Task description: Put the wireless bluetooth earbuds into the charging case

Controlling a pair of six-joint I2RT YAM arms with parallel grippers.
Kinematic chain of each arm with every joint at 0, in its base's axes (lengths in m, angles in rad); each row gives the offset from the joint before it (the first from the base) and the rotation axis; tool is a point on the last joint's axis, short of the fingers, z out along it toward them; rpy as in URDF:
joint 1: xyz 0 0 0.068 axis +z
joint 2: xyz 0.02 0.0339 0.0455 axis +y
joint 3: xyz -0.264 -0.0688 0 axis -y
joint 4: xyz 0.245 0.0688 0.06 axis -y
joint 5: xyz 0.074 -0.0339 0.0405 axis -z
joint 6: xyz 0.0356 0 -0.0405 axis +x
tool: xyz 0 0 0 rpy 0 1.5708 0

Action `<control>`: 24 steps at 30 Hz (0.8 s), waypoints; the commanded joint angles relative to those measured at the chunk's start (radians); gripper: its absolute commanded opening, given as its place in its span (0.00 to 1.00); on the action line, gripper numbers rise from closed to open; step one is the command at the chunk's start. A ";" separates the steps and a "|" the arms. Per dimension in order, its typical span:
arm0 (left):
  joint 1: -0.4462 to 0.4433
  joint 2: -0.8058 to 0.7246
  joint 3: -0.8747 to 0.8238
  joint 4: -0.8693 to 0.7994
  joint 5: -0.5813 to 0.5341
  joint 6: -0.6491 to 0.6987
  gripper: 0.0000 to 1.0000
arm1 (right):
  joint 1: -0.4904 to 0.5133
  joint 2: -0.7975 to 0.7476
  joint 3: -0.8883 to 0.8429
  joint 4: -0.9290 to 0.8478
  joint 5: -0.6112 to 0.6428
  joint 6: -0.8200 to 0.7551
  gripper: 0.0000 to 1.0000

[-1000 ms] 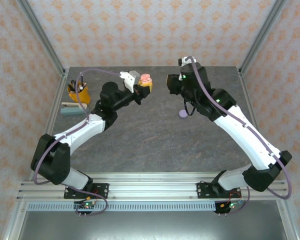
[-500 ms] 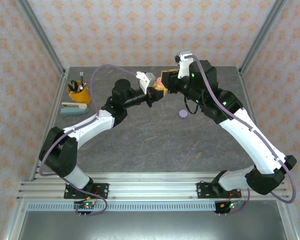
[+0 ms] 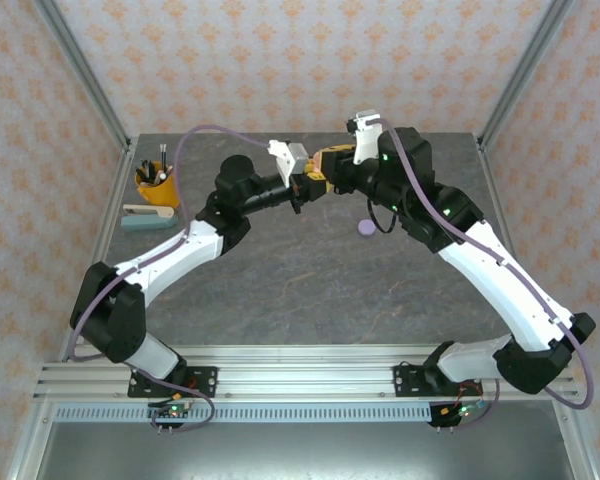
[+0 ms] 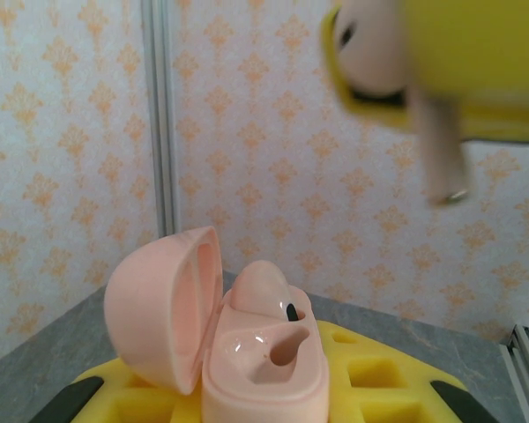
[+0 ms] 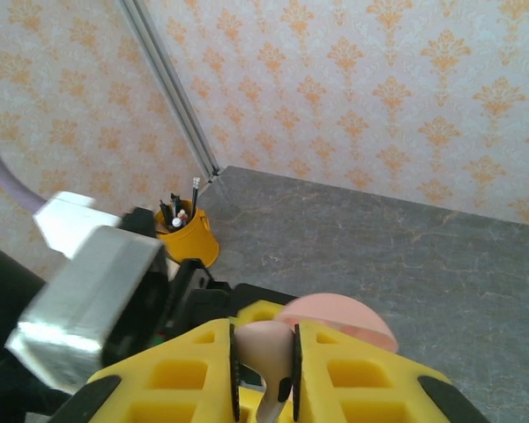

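At the far centre, the right gripper pinches a glossy pale pink stemmed earbud, stem down, above the open round pink plastic case, which is clamped in the left gripper.

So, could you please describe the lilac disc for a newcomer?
On the grey table, look right of centre beside the right arm. The lilac disc lies flat there, alone; the pink case is held in the left gripper.

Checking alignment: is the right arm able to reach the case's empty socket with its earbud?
Probably yes: the case has its lid open, and the earbud hangs above the empty socket, nothing between.
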 commanded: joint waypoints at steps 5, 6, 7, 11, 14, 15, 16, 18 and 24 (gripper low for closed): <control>-0.024 -0.069 0.026 -0.021 0.030 0.047 0.00 | -0.003 -0.040 -0.014 0.051 0.016 0.006 0.20; -0.024 -0.070 0.028 -0.026 0.032 0.050 0.00 | -0.002 -0.040 -0.014 0.054 0.014 0.008 0.20; -0.025 -0.072 0.030 -0.028 0.032 0.053 0.00 | -0.002 -0.040 -0.014 0.055 0.011 0.009 0.20; -0.027 -0.073 0.030 -0.028 0.029 0.055 0.00 | -0.002 -0.036 -0.012 0.057 -0.007 0.016 0.19; -0.027 -0.075 0.033 -0.026 0.024 0.056 0.00 | -0.002 -0.032 -0.012 0.053 -0.012 0.017 0.19; -0.027 -0.077 0.033 -0.026 0.023 0.057 0.00 | -0.002 -0.034 -0.014 0.053 -0.012 0.017 0.19; -0.027 -0.078 0.033 -0.027 0.023 0.058 0.00 | -0.002 -0.034 -0.018 0.054 -0.012 0.017 0.19; -0.027 -0.079 0.036 -0.028 0.020 0.058 0.00 | -0.002 -0.033 -0.023 0.055 -0.014 0.021 0.19; -0.026 -0.083 0.042 -0.024 0.012 0.058 0.00 | -0.002 -0.026 -0.039 0.065 -0.027 0.031 0.18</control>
